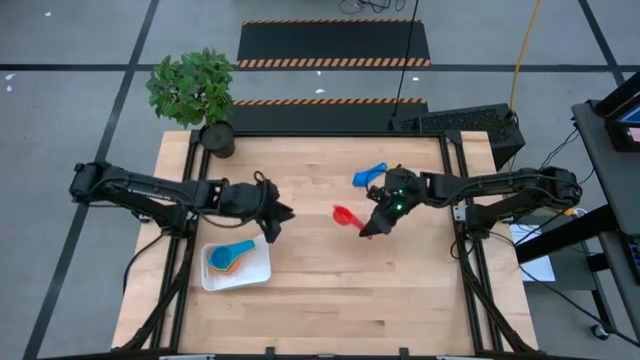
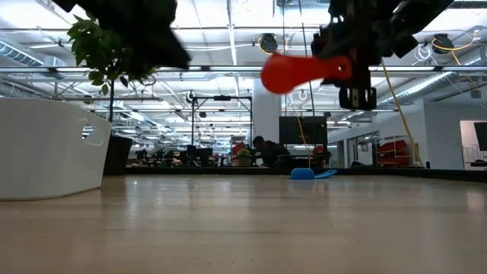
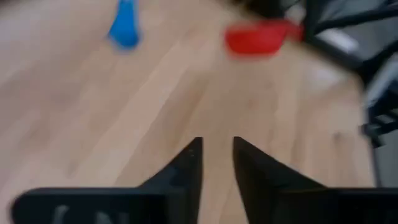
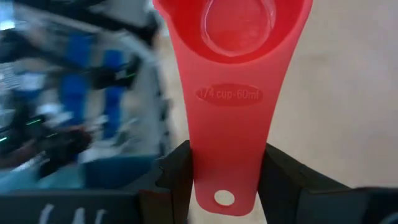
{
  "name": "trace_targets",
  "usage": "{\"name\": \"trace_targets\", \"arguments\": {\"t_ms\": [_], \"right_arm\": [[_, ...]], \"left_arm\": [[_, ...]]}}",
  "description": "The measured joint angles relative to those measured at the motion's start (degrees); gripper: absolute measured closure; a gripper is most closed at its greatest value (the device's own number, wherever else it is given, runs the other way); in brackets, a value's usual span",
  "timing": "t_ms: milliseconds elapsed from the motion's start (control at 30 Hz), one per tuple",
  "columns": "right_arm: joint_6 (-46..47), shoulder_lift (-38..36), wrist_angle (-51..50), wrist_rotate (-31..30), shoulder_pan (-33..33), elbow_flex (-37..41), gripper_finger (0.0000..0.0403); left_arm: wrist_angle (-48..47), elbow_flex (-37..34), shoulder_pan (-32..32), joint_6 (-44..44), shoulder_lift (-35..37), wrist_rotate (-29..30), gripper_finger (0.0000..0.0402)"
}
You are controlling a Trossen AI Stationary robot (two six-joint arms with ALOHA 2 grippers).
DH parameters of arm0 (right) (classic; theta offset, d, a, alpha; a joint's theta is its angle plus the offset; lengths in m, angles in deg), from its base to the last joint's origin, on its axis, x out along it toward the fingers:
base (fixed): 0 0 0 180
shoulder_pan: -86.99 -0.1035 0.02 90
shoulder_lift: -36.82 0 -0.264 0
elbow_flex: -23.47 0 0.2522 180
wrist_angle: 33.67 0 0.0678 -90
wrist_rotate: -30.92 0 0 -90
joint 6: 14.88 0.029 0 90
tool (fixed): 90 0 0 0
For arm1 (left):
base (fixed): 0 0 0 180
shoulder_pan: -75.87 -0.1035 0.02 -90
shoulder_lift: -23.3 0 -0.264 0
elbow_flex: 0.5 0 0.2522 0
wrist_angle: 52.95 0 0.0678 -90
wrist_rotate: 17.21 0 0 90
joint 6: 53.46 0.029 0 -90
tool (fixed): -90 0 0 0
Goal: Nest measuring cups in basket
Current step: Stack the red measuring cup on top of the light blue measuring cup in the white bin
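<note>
Red measuring cup point(image 4: 233, 74): marked as a quarter cup, held off the table near centre, bowl to the left and handle to the right. Right gripper point(image 4: 225, 177) pinches the flat handle near its hang hole, one finger on each edge. In the low view the cup hangs clear above the wood with open air beneath.

White basket point(image 1: 258, 272): front-left part of the table, already holding a light blue cup point(image 1: 230, 253) with an orange-yellow one tucked under it. Dark blue cup point(image 1: 368, 176) lies on the wood behind the right gripper, not yet collected.

Left gripper point(image 3: 217, 158): hovers just behind the basket, fingers slightly parted with a narrow gap, holding nothing.

Risks (judgement): the grip sits at the handle's tail end, so the bowl could swing or slip on a quick move. The left gripper sits close to the path from cup to basket; both arms converging there could clash. A tilted release may leave the red cup riding on the blue handle rather than nesting.

Room: bare wood between cup and basket; potted plant point(image 1: 195, 95) at the far-left corner, well apart.
</note>
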Motion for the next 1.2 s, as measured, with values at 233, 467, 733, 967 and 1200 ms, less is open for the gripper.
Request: {"name": "trace_targets", "arguments": {"t_ms": [233,467,733,967,1200], "right_arm": [[11.0,0.0,16.4,13.4,0.0,0.0,0.0271],[25.1,0.0,31.4,21.7,0.0,0.0,0.0271],[30.5,0.0,36.2,22.8,-0.3,0.0,0.0271],[29.9,0.5,36.4,22.8,-1.2,0.0,0.0271],[27.8,0.7,36.4,22.5,-1.3,0.0,0.0271]], "left_arm": [[20.5,0.0,4.5,21.6,0.0,1.5,0.0188],[30.5,0.0,5.2,31.8,0.0,3.3,0.011],[32.9,0.9,5.1,31.9,0.0,1.9,0.0135],[23.8,10.3,5.2,33.9,-5.0,0.4,0.0172],[16.0,18.3,4.7,33.3,-12.1,0.2,0.0174]]}}
